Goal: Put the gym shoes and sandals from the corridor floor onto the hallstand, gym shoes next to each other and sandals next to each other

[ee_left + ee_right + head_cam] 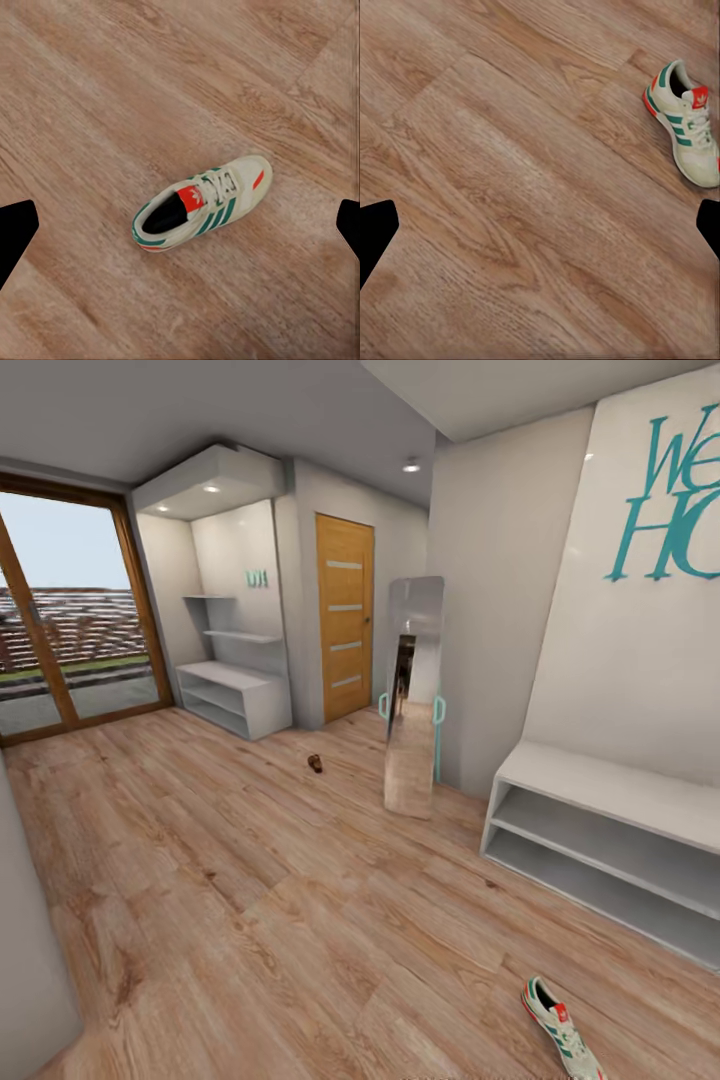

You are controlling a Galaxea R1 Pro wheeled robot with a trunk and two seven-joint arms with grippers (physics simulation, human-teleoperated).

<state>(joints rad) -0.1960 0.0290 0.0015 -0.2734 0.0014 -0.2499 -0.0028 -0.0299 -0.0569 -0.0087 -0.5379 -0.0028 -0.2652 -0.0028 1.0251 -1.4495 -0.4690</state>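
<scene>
Sneaker point(562, 1030) lies on plank floor point(250, 900) near hallstand point(610, 840).

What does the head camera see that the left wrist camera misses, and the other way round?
Head view alone: the near shoe rack, a leaning mirror, a wooden door, a second rack by the window and a small brown item, too far to identify. Left wrist alone: the sneaker's red tongue tab close up. Both: a white green-striped sneaker on wood-plank floor.

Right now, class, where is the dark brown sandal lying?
In the head view, the sandal lies far off on the wooden floor, left of the standing mirror and before the orange door.
</scene>
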